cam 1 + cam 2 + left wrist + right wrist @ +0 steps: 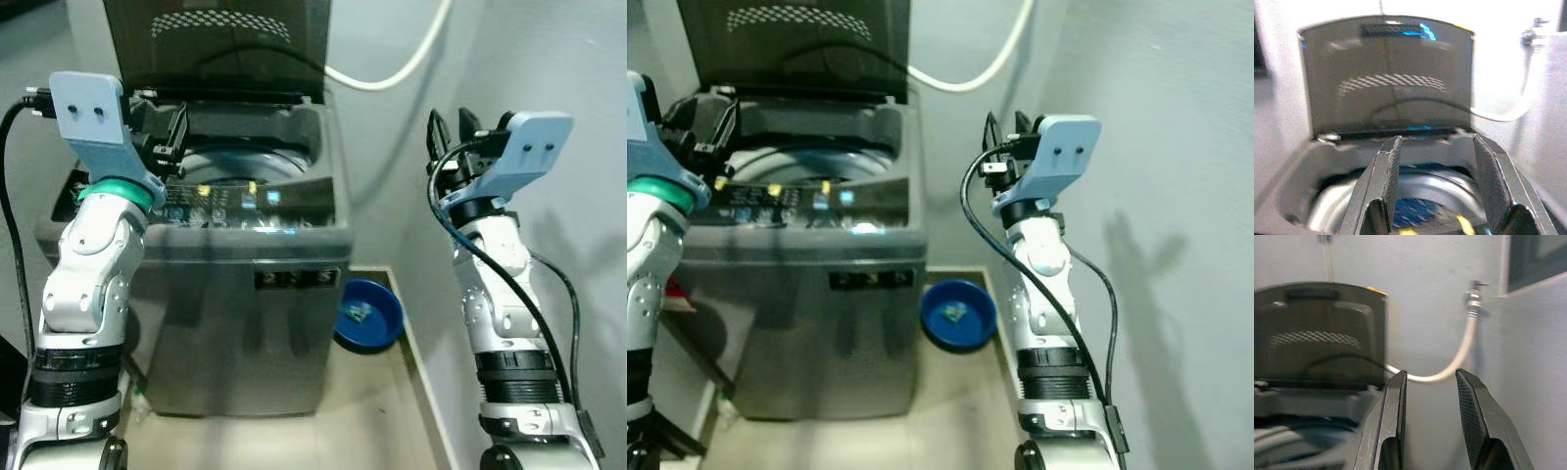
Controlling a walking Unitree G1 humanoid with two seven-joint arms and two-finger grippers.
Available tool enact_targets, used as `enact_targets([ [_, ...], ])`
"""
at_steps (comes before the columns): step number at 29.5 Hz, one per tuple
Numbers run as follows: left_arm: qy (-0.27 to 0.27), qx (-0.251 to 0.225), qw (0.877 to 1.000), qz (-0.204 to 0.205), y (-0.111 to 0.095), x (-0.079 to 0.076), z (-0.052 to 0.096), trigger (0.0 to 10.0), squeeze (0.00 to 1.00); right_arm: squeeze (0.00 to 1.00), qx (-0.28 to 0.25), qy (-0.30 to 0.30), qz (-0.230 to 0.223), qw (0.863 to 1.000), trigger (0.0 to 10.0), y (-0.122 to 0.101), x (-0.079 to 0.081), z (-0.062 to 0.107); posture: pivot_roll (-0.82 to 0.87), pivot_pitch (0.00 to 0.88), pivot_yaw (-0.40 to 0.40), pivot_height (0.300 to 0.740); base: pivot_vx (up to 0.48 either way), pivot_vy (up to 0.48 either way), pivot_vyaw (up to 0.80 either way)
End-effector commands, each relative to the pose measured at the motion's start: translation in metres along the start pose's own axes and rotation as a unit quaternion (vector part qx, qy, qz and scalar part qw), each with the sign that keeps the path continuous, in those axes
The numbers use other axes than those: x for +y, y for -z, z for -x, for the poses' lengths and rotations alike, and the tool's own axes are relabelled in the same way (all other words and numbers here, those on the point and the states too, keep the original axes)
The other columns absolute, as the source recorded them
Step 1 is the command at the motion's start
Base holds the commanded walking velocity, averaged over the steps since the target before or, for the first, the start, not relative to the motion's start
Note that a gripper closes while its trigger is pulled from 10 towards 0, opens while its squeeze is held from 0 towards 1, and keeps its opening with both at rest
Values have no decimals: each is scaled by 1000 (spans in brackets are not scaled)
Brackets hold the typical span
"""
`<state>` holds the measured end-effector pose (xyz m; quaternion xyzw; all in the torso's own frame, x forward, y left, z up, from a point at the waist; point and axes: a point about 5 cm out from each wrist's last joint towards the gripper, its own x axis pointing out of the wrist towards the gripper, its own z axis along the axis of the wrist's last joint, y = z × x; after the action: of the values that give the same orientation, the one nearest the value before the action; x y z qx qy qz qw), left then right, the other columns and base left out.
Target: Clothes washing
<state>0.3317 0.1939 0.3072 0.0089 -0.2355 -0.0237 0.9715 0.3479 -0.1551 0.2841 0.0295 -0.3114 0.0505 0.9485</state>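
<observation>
While both arms are raised in front of the robot, a grey top-loading washing machine point(245, 294) stands ahead with its lid point(216, 44) propped upright at 12 o'clock, the lid's upper part cut off by the frame edge in the eye views. The steel drum point(1430, 188) lies open below; in the left wrist view a blue patch shows deep inside it, too blurred to say whether it is cloth or part of the tub.

Left gripper point(167, 137): held over the machine's front-left rim, at about 10 o'clock from the control panel point(245, 204). Fingers point(1388, 176) spread apart, nothing between them, pointing forward toward the raised lid.

Right gripper point(453, 129): in free air to the right of the machine, at roughly 3 o'clock from the drum, near the grey wall. Fingers point(1396, 401) parted, empty.

A white inlet hose point(1459, 357) curves from a wall tap point(1473, 296) toward the back of the lid; its lower end is hidden behind the lid. Panel lights glow yellow and blue, labels unreadable.

On the floor, between machine and wall at 5 o'clock from the drum, sits a blue basin point(370, 313) holding a small object too small to identify.
</observation>
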Motion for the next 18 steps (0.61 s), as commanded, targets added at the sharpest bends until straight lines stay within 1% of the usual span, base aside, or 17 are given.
enact_targets([
  [1, -4, 4, 1000, -4, 1, 1, 0, 10000, 0, 0, 9, -8, 1, 1000, 10000, 3, 2, 2, 92, 26, -2, 740, 0, 0, 794],
  [2, -3, 4, 1000, -3, 1, 1, 0, 10000, 0, 0, 11, -11, 0, 1000, 10000, 3, 3, 2, 92, 26, -2, 740, 0, 0, 794],
  [3, -3, 4, 1000, -3, 1, 1, -1, 10000, 0, 0, 17, -12, 12, 1000, 10000, 4, 2, 2, 91, 27, -2, 740, 0, 0, 800],
  [6, -1, 3, 1000, -1, 1, -1, -1, 10000, 0, 0, 19, -26, 23, 999, 10000, 4, 5, 2, 87, 28, -1, 740, 0, 0, 800],
  [18, 7, 3, 1000, 4, 3, -6, -3, 10000, 0, 0, 28, -55, 25, 998, 10000, 5, 11, 6, 78, 30, 0, 740, 0, 0, 800],
])
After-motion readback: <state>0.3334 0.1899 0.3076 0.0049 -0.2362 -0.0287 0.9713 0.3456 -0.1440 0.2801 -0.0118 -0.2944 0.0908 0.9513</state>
